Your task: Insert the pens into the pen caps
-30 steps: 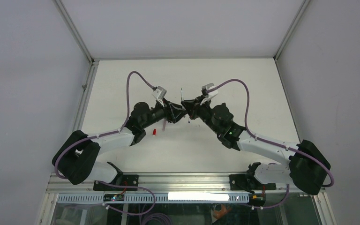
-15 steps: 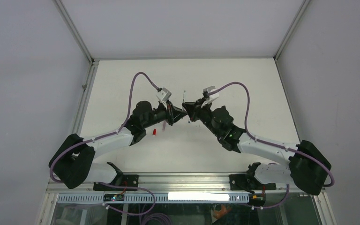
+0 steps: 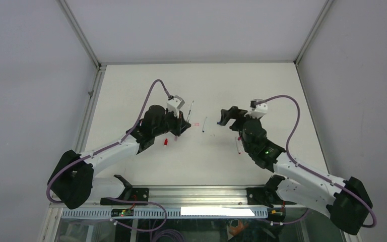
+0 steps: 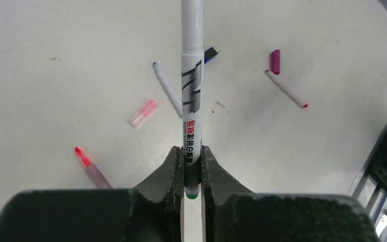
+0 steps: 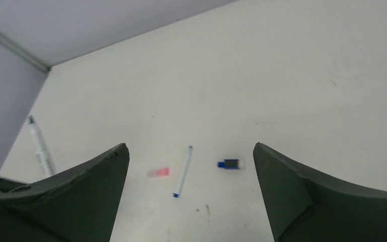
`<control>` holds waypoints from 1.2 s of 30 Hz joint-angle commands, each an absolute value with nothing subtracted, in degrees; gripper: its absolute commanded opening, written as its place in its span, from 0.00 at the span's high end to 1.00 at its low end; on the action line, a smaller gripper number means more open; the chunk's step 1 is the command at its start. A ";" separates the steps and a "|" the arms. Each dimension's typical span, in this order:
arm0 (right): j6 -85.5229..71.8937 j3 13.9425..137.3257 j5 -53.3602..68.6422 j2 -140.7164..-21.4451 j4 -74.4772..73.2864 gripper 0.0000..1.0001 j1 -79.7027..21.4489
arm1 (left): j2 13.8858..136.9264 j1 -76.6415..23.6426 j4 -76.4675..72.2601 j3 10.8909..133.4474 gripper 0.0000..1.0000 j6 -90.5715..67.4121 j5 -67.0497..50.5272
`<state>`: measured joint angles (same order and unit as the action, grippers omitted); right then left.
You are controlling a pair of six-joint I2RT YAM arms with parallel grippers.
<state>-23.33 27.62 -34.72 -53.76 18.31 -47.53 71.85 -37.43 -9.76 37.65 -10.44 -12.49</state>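
Observation:
My left gripper (image 4: 192,151) is shut on the lower end of a white pen (image 4: 192,96) with black print, which points up and away from it. From above, that pen (image 3: 190,108) sticks out past the left gripper (image 3: 182,120). My right gripper (image 5: 190,146) is open and holds nothing; it hangs above the table to the right (image 3: 227,117). Below it lie a pale pink pen cap (image 5: 158,173), a white pen with a blue tip (image 5: 182,171) and a blue pen cap (image 5: 231,164).
A magenta cap (image 4: 275,61) and a white pen with a red tip (image 4: 286,89) lie further right, near the right arm. A pink-barrelled pen with a red tip (image 4: 90,166) lies close to the left gripper. The table's metal rail (image 3: 196,191) runs along the near edge.
The two grippers stood together over the middle around one pen. The right gripper has opened, let go and drawn back to the right. The left gripper keeps the pen and has shifted slightly left.

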 commanded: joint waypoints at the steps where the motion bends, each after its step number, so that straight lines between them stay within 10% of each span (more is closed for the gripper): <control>1: -41.75 35.35 -45.08 -49.02 -13.35 0.08 -41.40 | 69.51 -37.53 -3.28 39.54 1.00 -8.17 -7.07; 8: -56.82 53.49 -28.39 -63.61 -48.78 0.27 -25.73 | 69.41 -37.62 -0.19 40.96 1.00 -9.46 -1.17; 18: -58.76 53.58 -18.95 -79.67 -42.63 0.64 -22.56 | 64.09 -37.62 2.33 39.07 1.00 -11.44 6.13; 36: -61.25 50.97 -16.76 -89.14 -37.19 0.59 -22.59 | 64.84 -37.62 2.24 38.96 1.00 -11.30 6.70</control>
